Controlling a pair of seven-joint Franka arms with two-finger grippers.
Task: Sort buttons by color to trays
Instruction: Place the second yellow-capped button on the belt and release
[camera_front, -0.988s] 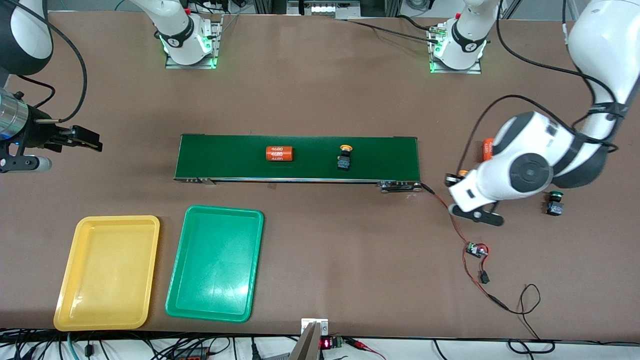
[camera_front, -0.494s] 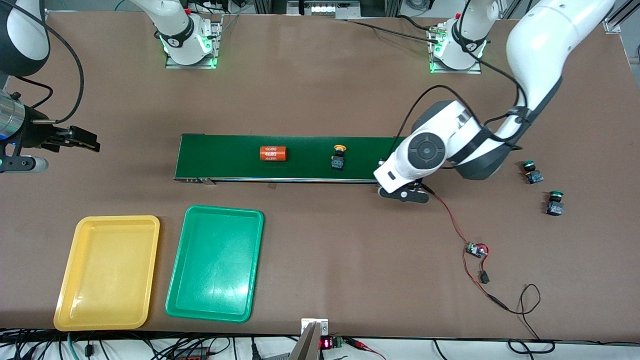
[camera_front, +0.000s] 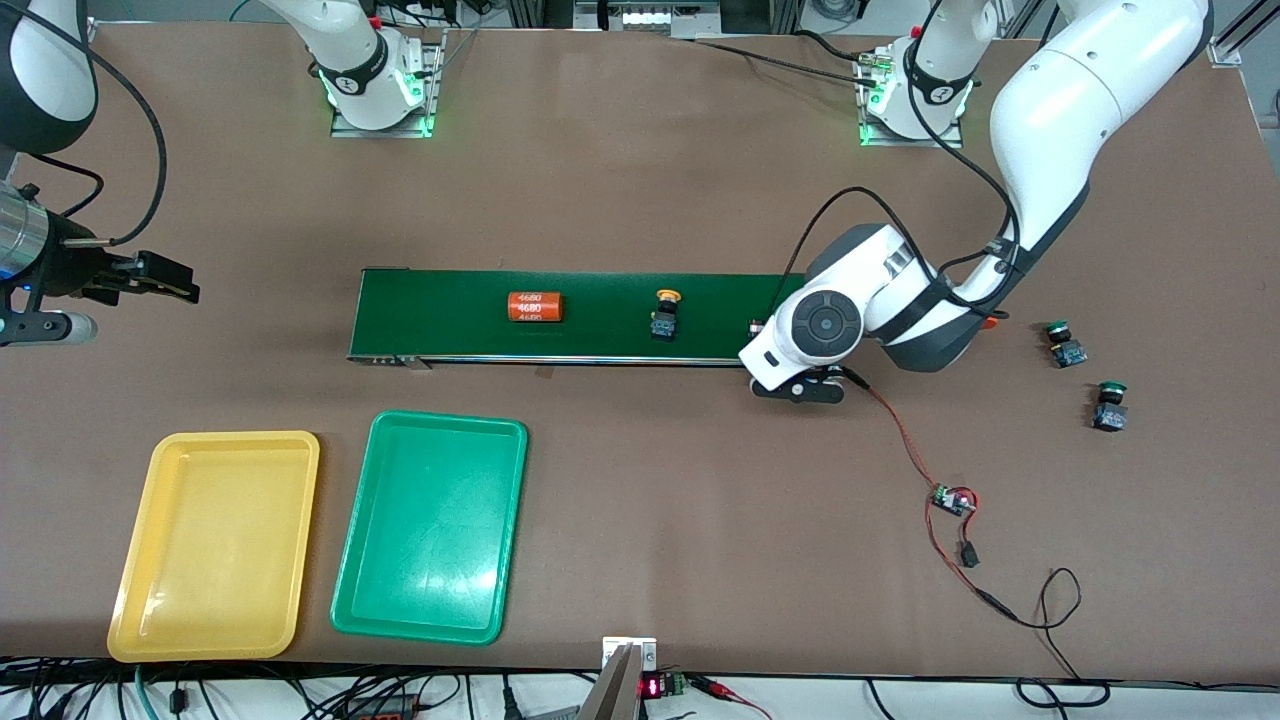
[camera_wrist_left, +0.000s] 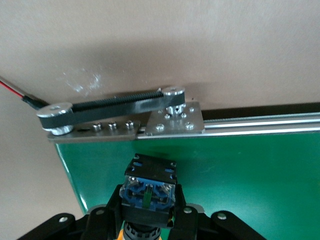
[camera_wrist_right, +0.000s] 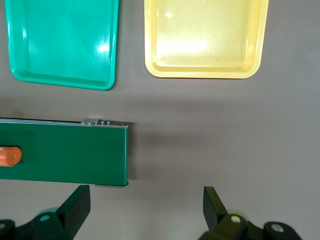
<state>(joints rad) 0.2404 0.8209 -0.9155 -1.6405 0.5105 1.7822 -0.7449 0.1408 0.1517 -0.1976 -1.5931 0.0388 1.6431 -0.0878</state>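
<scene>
While the left arm hangs over the dark green conveyor belt (camera_front: 590, 315) end, its left gripper (camera_wrist_left: 148, 212) pinches a small black push-button switch with blue base (camera_wrist_left: 149, 186).
Front: yellow-capped button (camera_front: 664, 313) on belt, two green-capped ones (camera_front: 1064, 343) on the table toward the left arm's end, both trays empty. Left wrist: likely light, rigid, smooth plastic; grip the square body. Right wrist: right gripper (camera_wrist_right: 146, 210) spread wide, empty, waiting.
</scene>
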